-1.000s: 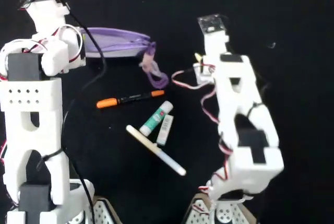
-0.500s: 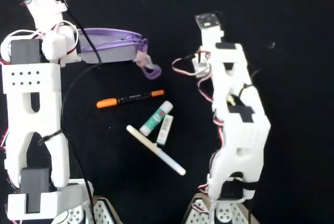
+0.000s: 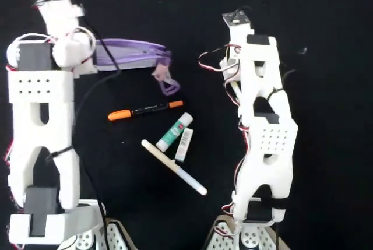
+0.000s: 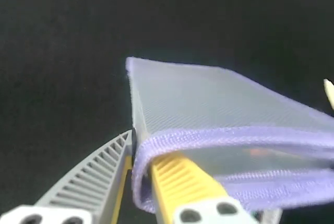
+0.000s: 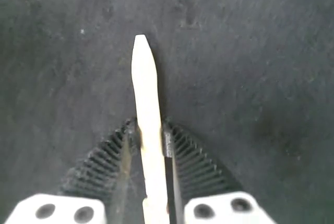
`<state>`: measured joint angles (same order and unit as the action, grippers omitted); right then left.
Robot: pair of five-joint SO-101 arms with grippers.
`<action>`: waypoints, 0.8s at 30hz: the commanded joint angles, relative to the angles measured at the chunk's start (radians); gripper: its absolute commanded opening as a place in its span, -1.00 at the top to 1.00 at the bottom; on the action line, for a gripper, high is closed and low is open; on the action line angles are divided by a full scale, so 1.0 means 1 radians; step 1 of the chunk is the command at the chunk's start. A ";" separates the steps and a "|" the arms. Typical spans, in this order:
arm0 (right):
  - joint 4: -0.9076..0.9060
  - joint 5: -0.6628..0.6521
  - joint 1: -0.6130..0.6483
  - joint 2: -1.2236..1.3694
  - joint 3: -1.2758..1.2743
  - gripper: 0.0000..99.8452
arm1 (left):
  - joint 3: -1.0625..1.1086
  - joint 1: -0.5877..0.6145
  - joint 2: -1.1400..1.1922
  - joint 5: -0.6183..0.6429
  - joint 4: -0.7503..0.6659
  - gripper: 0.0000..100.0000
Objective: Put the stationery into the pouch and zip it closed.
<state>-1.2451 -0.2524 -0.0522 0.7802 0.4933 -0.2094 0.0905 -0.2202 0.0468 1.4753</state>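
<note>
I see left gripper pinching purple-trimmed translucent pouch; right gripper, apart from pouch, clamps flat cream stick.

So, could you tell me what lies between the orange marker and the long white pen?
In the high view, a green-and-white tube and a white tube lie side by side between the marker and the pen.

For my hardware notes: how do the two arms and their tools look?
The left arm and right arm are white shells with black blocks and holes. Red and white wires loop beside them; a black cable trails from the left arm. The left tool has one grey, one yellow ribbed finger; those of the right tool are dark.
</note>
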 commanded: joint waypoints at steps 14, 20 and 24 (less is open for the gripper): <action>-0.169 -0.005 -0.018 -0.490 0.127 0.98 | -0.349 -0.125 0.098 0.044 0.278 0.94; -0.133 0.072 0.020 -0.685 0.067 0.98 | -0.360 -0.122 0.158 0.046 0.250 0.94; -0.044 0.100 0.074 -0.840 -0.030 0.98 | -0.358 -0.120 0.147 0.095 0.203 0.94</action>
<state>-1.3848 -0.1803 -0.0353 0.1281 0.5240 -0.5455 -0.0169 -0.0652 0.0959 1.7100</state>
